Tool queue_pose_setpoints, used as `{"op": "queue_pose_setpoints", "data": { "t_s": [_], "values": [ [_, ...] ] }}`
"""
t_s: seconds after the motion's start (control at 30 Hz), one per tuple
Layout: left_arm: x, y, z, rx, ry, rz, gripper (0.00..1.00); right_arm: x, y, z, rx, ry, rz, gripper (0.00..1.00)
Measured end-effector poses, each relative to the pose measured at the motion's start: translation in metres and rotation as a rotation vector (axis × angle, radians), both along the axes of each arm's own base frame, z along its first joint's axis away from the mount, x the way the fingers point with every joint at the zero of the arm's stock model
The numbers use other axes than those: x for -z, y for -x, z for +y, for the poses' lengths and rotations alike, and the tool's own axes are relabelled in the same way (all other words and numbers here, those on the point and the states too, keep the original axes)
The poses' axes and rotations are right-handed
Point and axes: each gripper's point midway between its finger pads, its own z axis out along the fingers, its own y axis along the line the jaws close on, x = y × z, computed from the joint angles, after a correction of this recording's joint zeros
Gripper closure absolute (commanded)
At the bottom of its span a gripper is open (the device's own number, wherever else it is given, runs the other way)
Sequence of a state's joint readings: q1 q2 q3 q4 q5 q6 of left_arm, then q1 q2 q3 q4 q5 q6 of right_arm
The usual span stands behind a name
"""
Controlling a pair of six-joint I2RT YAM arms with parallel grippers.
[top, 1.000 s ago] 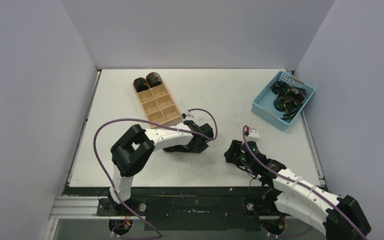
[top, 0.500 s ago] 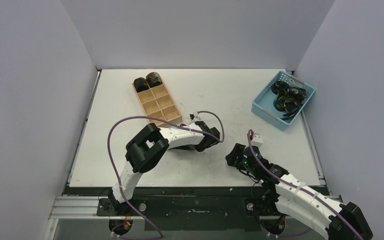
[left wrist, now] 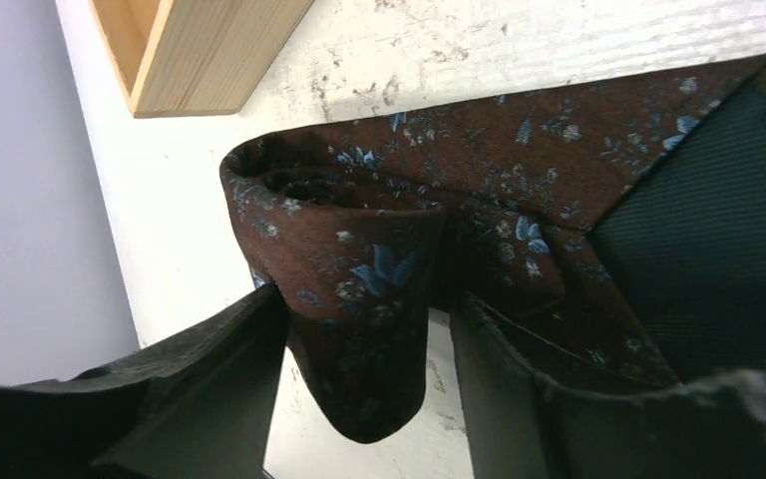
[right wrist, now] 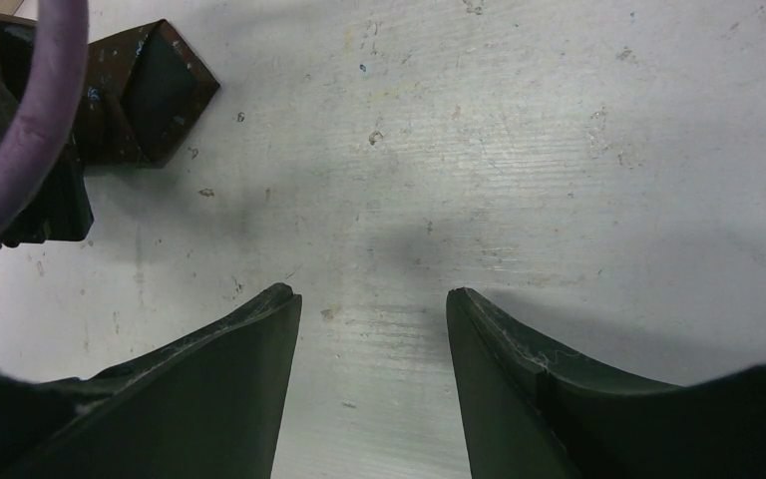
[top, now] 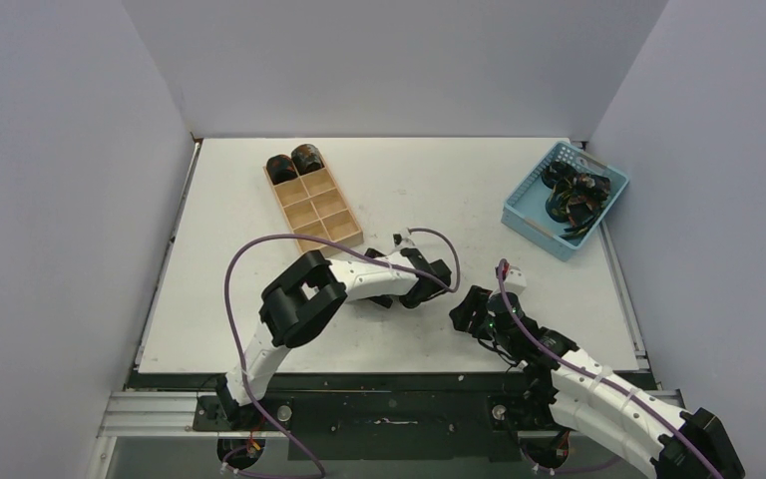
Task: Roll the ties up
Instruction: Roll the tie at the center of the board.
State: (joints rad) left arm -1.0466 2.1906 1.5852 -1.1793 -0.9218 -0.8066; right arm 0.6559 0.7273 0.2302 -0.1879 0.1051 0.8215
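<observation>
A dark brown tie with small blue flowers lies on the white table, its near end wound into a coil. My left gripper is opening around that coil, which fills the gap between the fingers. In the top view the left gripper sits low at mid table and hides most of the tie. The tie's pointed wide end shows in the right wrist view. My right gripper is open and empty over bare table, just right of the left one. Two rolled ties fill the tray's far compartments.
The tan wooden tray stands behind and left of the left gripper; its corner shows in the left wrist view. A light blue basket with several loose ties is at the far right. A purple cable loops over the left arm.
My left gripper has moved to the right along the table with the coil in it. My right gripper has shifted a little toward the near edge.
</observation>
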Motion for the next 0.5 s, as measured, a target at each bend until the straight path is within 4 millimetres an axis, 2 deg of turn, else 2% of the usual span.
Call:
{"op": "queue_pose_setpoints", "data": {
  "t_s": [0.2,0.37,0.5],
  "values": [
    [-0.002,0.0,-0.007,-0.003,0.054,0.003,0.23,-0.001,0.0,0.0,-0.001,-0.003,-0.004,0.43],
    [-0.014,0.0,-0.014,-0.007,0.129,-0.009,0.07,-0.002,0.0,0.001,-0.005,-0.005,-0.006,0.41],
    [-0.029,0.001,-0.018,-0.011,0.214,-0.024,0.04,-0.002,0.0,0.001,-0.006,-0.004,-0.007,0.4]
  ]
}}
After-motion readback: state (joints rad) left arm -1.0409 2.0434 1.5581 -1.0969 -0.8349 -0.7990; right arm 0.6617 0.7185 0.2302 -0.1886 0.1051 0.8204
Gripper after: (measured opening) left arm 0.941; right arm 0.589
